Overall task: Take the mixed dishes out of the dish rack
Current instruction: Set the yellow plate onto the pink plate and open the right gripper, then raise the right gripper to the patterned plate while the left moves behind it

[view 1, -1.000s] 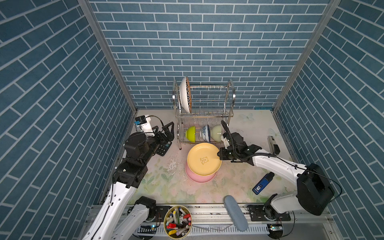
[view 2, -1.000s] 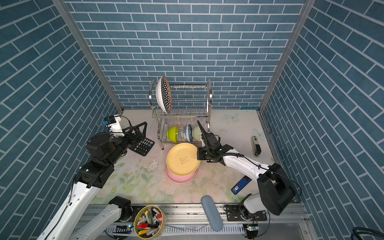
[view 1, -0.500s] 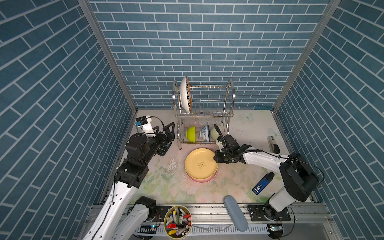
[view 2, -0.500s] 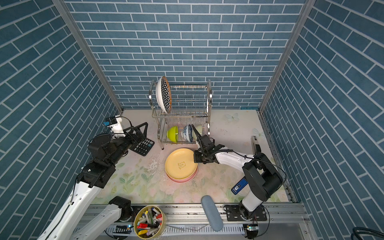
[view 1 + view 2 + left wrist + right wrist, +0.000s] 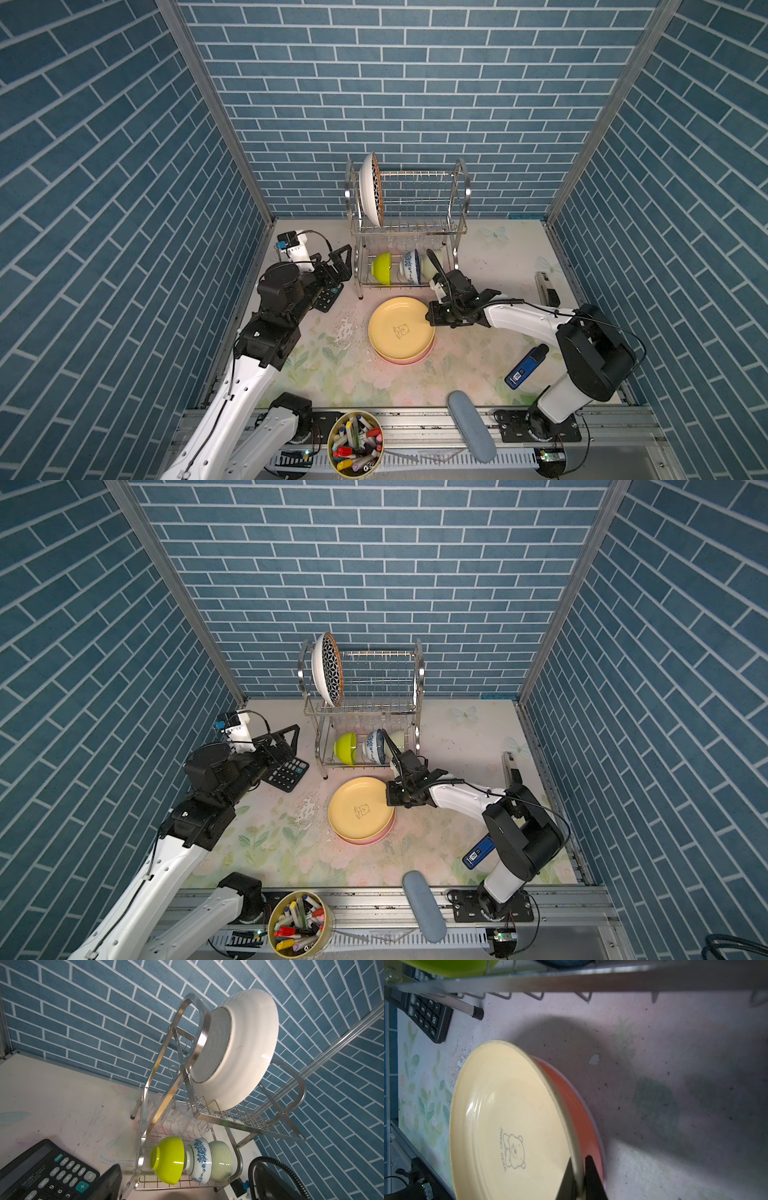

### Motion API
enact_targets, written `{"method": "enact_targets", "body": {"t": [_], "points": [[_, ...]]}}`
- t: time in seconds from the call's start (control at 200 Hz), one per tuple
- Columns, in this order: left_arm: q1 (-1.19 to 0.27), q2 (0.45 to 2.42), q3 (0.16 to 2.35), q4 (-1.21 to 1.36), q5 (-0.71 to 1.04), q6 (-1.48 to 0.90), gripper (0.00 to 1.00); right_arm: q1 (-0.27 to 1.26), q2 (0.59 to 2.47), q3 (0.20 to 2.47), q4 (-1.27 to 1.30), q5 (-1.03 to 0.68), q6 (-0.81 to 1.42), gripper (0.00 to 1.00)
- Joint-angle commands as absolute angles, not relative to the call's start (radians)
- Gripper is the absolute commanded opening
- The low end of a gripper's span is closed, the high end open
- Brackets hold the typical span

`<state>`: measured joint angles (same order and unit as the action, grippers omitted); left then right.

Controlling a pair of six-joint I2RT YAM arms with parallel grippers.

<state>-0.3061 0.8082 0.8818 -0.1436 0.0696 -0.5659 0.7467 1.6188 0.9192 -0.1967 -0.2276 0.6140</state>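
Note:
The dish rack (image 5: 460,195) stands at the back. On its upper tier a star-patterned plate (image 5: 328,669) stands on edge. The lower tier holds a lime bowl (image 5: 381,268), a blue-on-white bowl (image 5: 410,266) and a pale-green bowl (image 5: 221,1160), with clear tumblers (image 5: 182,1118) behind them. In front of the rack a yellow plate (image 5: 400,328) lies on a pink plate (image 5: 405,359). My right gripper (image 5: 579,1159) is shut on the yellow plate's right rim. My left gripper (image 5: 340,259) hangs open and empty left of the rack.
A black calculator (image 5: 328,297) lies under the left gripper. At the front edge stand a round tub of markers (image 5: 355,442) and a grey-blue oblong case (image 5: 471,419). A blue device (image 5: 525,365) and a black stapler-like thing (image 5: 546,286) lie at the right.
The right gripper has brought the yellow plate down from a tilted hold above the pink plate until it lies on it. The left arm has barely moved.

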Motion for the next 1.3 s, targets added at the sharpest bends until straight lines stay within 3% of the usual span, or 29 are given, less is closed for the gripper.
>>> {"method": "enact_targets", "body": {"t": [0.0, 0.07, 0.345, 0.685, 1.02, 1.29], "points": [[-0.302, 0.807, 0.870, -0.126, 0.077, -0.575, 1.00, 0.756, 1.616, 0.925, -0.169, -0.224, 0.634, 0.08], [-0.303, 0.807, 0.869, -0.126, 0.077, -0.577, 1.00, 0.755, 1.612, 0.925, -0.176, -0.220, 0.631, 0.13], [-0.304, 0.811, 0.849, -0.104, 0.078, -0.588, 1.00, 0.756, 1.603, 0.910, -0.182, -0.215, 0.632, 0.18], [-0.302, 0.812, 0.851, -0.104, 0.080, -0.580, 1.00, 0.756, 1.572, 0.904, -0.246, -0.176, 0.608, 0.31], [-0.303, 0.815, 0.845, -0.113, 0.073, -0.577, 1.00, 0.756, 1.499, 0.922, -0.356, -0.125, 0.545, 0.32], [-0.303, 0.826, 0.861, -0.165, 0.032, -0.554, 1.00, 0.766, 1.332, 0.976, -0.397, -0.174, 0.411, 0.29]]}}
